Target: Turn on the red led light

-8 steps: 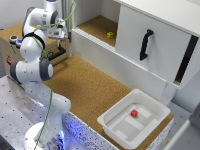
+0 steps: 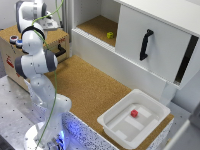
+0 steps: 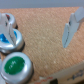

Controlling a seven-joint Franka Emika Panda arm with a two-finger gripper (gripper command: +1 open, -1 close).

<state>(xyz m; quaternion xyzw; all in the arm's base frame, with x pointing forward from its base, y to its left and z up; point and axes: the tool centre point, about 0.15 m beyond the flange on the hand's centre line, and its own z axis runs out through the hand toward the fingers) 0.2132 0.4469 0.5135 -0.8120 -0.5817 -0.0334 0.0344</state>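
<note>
1. Here, in the exterior view, the Panda arm (image 2: 35,60) reaches up to the wooden box (image 2: 12,47) at the exterior view's left, on whose top the push buttons sit; a blue-capped button (image 2: 13,37) and a second one just beside it show at the box's near edge, partly behind the arm. The gripper itself is too blurred there to mark, so whether its fingers stand wide or narrow I cannot tell from this view.
2. Elsewhere in that view, a white bin (image 2: 132,120) holding a small red block (image 2: 134,113) sits well apart on the cork mat (image 2: 90,90), and a cabinet with a black handle (image 2: 145,44) stands behind; neither concerns this step.
3. In the wrist view, a green button (image 3: 15,65) and a blue button (image 3: 10,39) lie close under the camera on the cork-topped surface, and one pale finger (image 3: 72,27) hangs above bare cork, touching nothing. The other finger shows at the left, over the blue button, so the gripper stands wide open.
4. A red button shows at the wrist view's upper left, partly behind the finger. My judgement: centre one fingertip over the red cap, then press straight down, keeping clear of the green and blue neighbours
</note>
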